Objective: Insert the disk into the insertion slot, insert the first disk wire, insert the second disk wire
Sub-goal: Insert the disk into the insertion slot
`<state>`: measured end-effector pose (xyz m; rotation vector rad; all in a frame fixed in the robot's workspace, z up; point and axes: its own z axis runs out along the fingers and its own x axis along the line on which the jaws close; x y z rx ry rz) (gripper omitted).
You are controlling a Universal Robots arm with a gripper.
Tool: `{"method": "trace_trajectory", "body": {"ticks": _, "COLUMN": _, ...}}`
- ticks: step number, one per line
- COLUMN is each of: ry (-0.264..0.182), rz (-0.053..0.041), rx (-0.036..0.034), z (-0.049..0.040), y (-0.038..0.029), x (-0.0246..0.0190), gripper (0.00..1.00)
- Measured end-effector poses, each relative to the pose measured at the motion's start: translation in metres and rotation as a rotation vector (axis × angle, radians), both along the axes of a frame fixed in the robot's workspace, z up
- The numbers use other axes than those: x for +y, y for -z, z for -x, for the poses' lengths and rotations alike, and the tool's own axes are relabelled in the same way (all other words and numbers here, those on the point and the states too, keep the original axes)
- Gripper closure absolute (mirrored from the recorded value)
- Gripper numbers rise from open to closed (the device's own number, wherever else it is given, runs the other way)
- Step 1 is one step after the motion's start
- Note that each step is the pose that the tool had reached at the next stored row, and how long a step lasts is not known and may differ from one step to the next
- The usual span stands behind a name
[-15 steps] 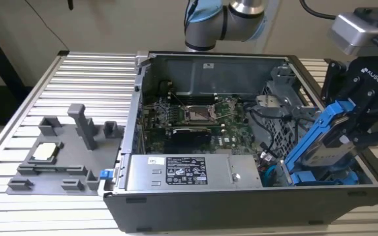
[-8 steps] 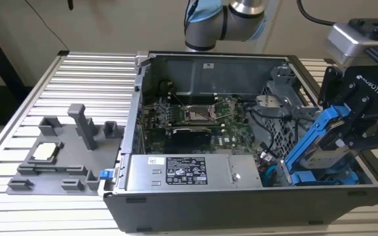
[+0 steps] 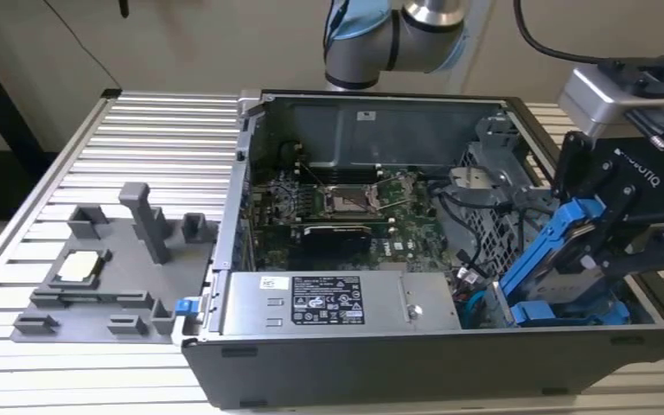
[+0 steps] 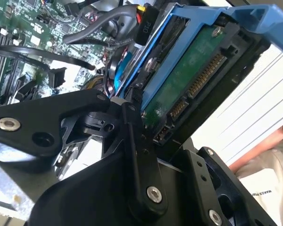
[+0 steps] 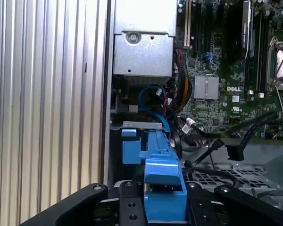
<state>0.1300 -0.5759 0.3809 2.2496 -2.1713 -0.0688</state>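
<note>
While the gripper (image 5: 162, 207) clamps it, the blue-framed disk (image 4: 188, 80) shows green circuitry.

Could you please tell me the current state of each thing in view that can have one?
disk, tilted, held off the case floor, not seated
gripper, shut on the disk
insertion slot, not yet filled; the disk leans over it
computer case, open, side panel off
black cable connector, loose, not plugged in
</note>
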Motion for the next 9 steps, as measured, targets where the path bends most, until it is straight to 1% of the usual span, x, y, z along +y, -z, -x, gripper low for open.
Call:
{"method": "trace_trajectory", "body": {"ticks": 5, "ry": 0.0, "rz": -0.0001, "rx": 0.0, "z": 0.0, "y": 0.0092, "x": 0.0, "gripper": 0.67}}
{"method": "trace_trajectory", "body": {"ticks": 9, "ry": 0.0, "rz": 0.0, "rx": -0.0005, "z": 0.0, "y": 0.0095, "x": 0.0, "gripper": 0.67}}
